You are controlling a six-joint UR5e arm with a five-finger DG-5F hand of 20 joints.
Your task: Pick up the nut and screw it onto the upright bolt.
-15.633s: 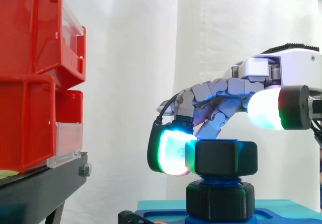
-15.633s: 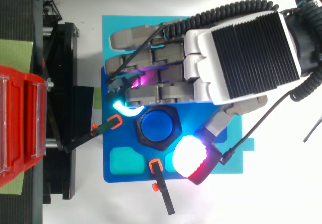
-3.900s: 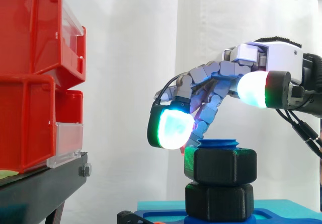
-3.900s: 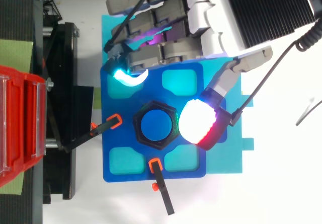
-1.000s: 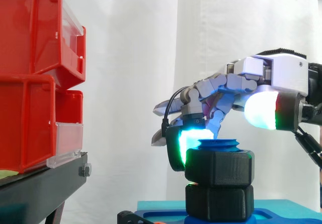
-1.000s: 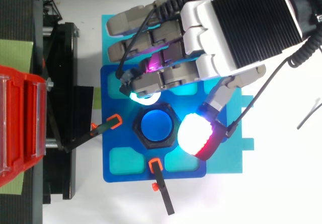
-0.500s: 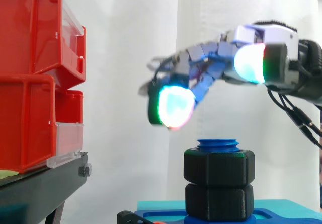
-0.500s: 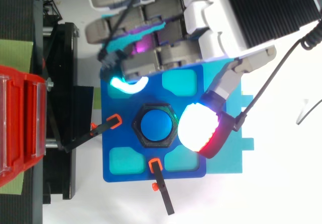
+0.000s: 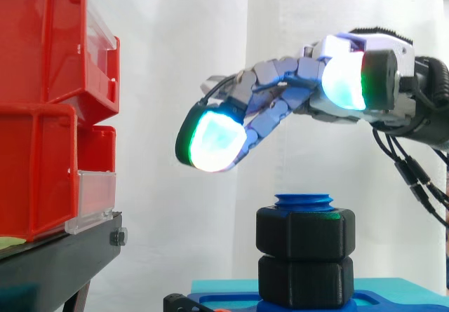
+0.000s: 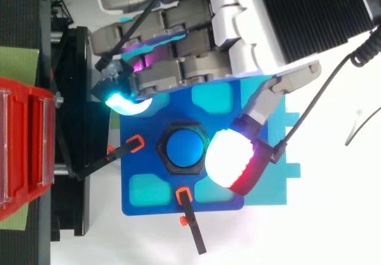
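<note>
A black hex nut (image 9: 305, 233) sits threaded on the blue upright bolt (image 9: 304, 200), above a second black nut (image 9: 305, 280) at the bolt's foot. From above, the nut (image 10: 168, 160) rings the bolt's blue top (image 10: 184, 148). The bolt stands on a blue base plate (image 10: 149, 200). My hand (image 9: 330, 80) hovers above and apart from the nut, its fingers stretched out and relaxed toward the left, holding nothing. Its glowing fingertips (image 9: 210, 140) hang left of the bolt, well above the nut. The thumb pad (image 10: 229, 155) lies just right of the nut in the top view.
Red bins (image 9: 49, 109) stand stacked on a black stand (image 9: 59, 259) at the left. Two black clamps with orange tips (image 10: 187, 208) hold the blue plate, which lies on a teal sheet (image 10: 268, 187). The white curtain hangs behind.
Earlier my fingers were down against the nut's top. They have since lifted off, straightened and swung up and left. The nut stays on the bolt.
</note>
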